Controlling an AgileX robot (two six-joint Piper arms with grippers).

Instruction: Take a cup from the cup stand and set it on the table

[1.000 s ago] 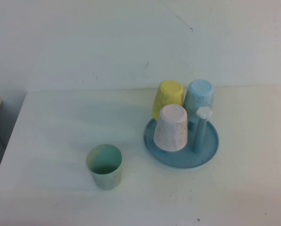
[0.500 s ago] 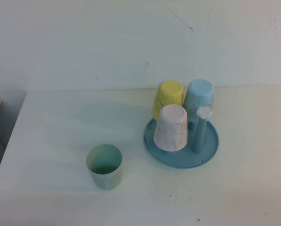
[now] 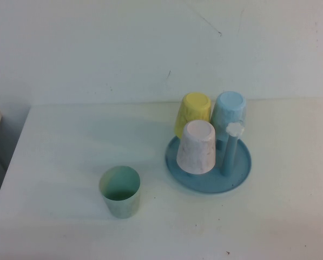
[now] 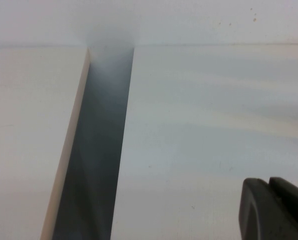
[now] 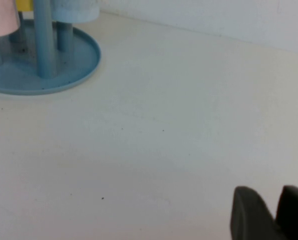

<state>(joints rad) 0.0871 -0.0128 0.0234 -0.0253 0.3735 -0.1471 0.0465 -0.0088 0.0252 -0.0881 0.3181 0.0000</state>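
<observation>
The pale pink cup point(image 3: 197, 147) sits upside down on a peg at the near left of the blue cup stand point(image 3: 237, 174), which stands on the white table point(image 3: 69, 141) right of centre. Its rim also shows in the right wrist view point(image 5: 1, 19), above the stand's tray point(image 5: 84, 62). Neither gripper shows in the high view. My left gripper point(image 4: 269, 184) hovers over bare table near its left edge, fingers together and empty. My right gripper point(image 5: 274, 196) is low over the table, well away from the stand, fingers slightly open and empty.
A yellow cup point(image 3: 192, 112) and a light blue cup point(image 3: 229, 111) hang upside down on the stand's far pegs. One peg with a white knob point(image 3: 234, 130) is bare. A green cup point(image 3: 119, 190) stands upright on the table front left. A dark gap point(image 4: 96, 150) borders the table's left edge.
</observation>
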